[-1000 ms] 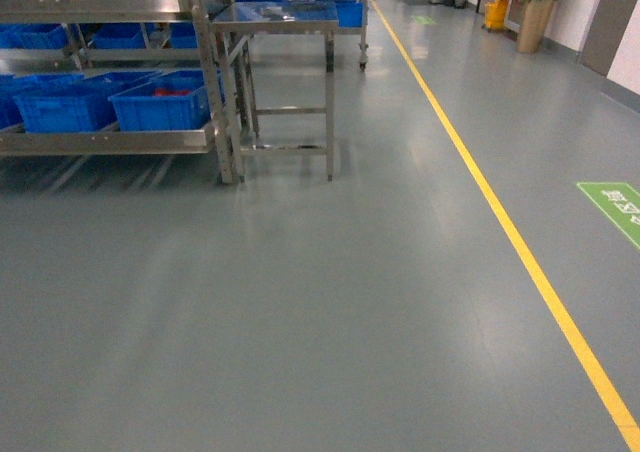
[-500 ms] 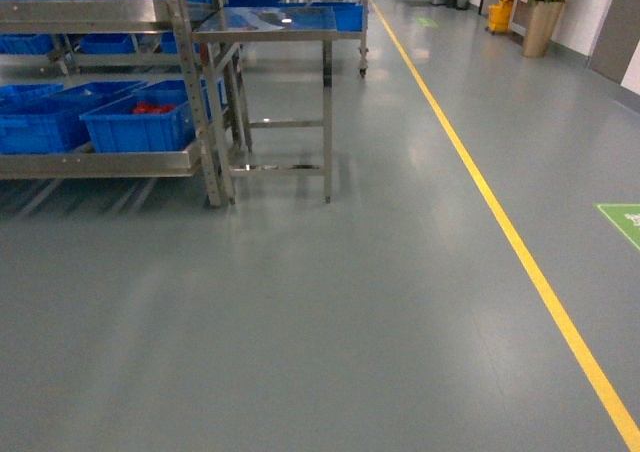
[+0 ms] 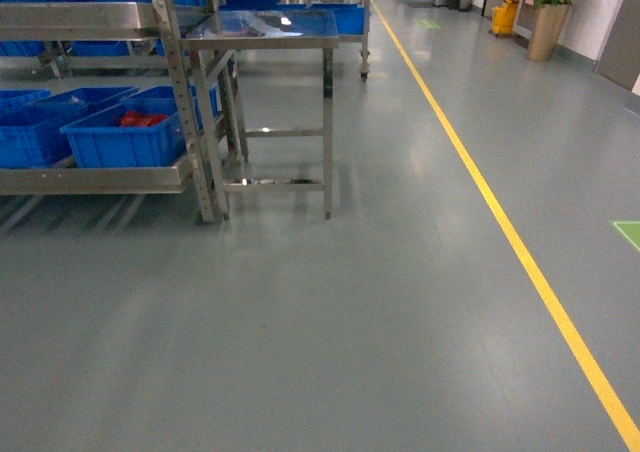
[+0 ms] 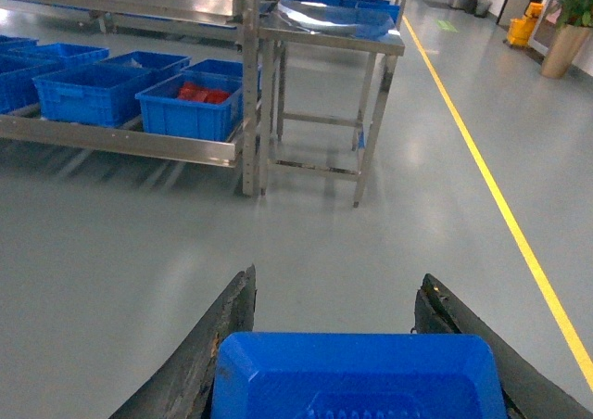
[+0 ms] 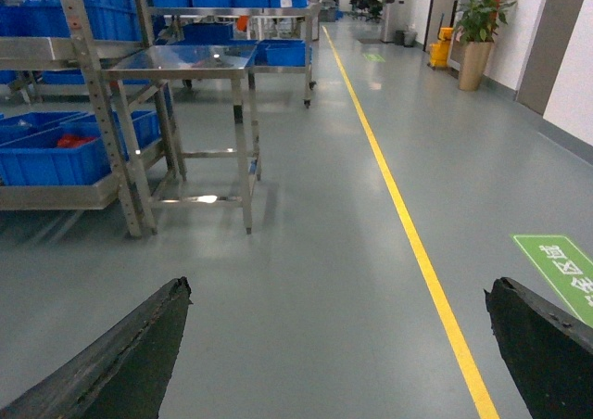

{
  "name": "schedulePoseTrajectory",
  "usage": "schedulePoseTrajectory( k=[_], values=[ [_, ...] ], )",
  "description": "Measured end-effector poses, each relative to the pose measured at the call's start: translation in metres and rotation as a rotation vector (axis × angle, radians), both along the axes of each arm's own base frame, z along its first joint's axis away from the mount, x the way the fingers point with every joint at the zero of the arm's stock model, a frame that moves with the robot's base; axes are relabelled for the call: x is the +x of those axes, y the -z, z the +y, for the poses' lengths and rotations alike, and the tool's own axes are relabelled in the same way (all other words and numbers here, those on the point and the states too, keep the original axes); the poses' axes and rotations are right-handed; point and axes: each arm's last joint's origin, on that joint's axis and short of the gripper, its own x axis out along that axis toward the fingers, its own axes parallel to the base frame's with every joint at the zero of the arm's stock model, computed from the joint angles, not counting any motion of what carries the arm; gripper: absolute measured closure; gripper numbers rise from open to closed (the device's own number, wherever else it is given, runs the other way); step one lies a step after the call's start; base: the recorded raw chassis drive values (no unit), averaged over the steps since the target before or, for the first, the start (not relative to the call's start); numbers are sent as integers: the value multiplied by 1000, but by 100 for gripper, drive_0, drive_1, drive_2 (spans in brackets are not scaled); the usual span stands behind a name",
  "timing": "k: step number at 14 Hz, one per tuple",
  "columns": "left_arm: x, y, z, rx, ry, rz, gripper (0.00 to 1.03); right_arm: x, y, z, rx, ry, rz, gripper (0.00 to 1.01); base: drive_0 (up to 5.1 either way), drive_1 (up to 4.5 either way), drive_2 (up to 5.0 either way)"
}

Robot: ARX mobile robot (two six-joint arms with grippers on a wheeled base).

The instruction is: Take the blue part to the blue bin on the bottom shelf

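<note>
Left gripper (image 4: 334, 345) has its two dark fingers set on either side of a blue part (image 4: 357, 374), a moulded plastic piece that fills the gap between them at the lower edge of the left wrist view, so the jaws are clamped on it. Right gripper (image 5: 338, 345) shows its fingers spread wide with only grey floor (image 3: 330, 322) between them. Beyond the floor stands the steel rack (image 3: 170, 82), its perforated post (image 3: 190, 112) nearest the robot. Behind that post, on the bottom shelf (image 3: 95, 180), sits a row of blue bins; the blue bin (image 3: 125, 140) closest to the post holds red pieces (image 3: 143, 120). Just beside the rack, on the far side of the post, stands a small steel table (image 3: 262, 27) with a shiny top. A yellow line (image 3: 480, 192) runs along the floor well apart from the rack, and farther off a potted plant (image 3: 552, 12) stands near the wall.
</note>
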Motion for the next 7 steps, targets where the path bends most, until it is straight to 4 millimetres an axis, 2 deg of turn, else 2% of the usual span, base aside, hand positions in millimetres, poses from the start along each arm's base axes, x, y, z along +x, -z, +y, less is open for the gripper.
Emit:
schedulePoseTrajectory(
  k=[7],
  values=[
    [0, 0, 0, 1, -1, 2, 60, 0, 0, 0, 0, 0, 5, 3, 3, 420, -414]
  ],
)
